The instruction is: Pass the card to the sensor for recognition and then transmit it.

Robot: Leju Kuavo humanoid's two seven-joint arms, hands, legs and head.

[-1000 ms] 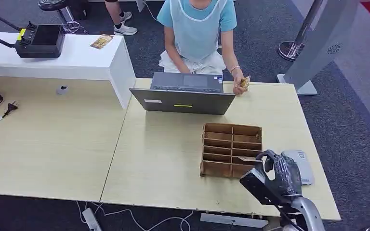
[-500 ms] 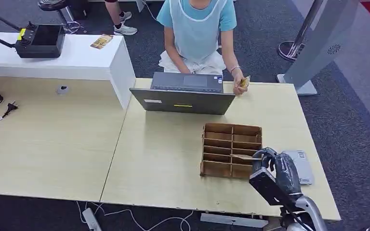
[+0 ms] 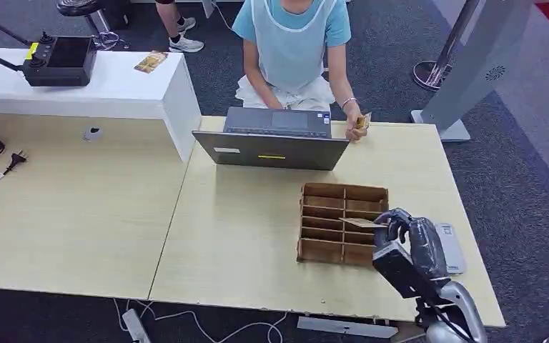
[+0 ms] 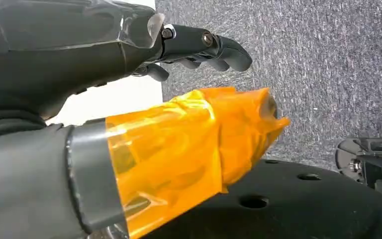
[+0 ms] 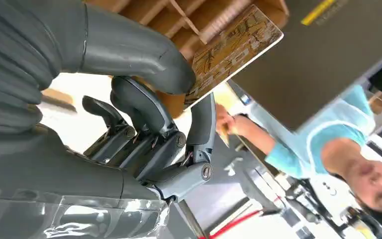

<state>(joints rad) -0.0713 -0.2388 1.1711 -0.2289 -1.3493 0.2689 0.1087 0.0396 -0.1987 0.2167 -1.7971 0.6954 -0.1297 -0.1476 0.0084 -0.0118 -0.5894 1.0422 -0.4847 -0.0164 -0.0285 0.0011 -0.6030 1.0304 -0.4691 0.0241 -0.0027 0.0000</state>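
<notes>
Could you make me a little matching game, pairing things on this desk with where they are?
Things:
1. card
2. laptop
3. sensor
4. wooden organizer

Places:
A. in front of the seated person
B. pinched in the right hand
C. near the table's right edge, beside the robot's hand
D. middle of the table, divided into slots

Pairs: 1-B, 2-A, 3-C, 4-D

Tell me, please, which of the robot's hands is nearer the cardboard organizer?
Right. The right hand sits at the cardboard organizer, pinching a card; the left hand hangs above carpet.
</notes>
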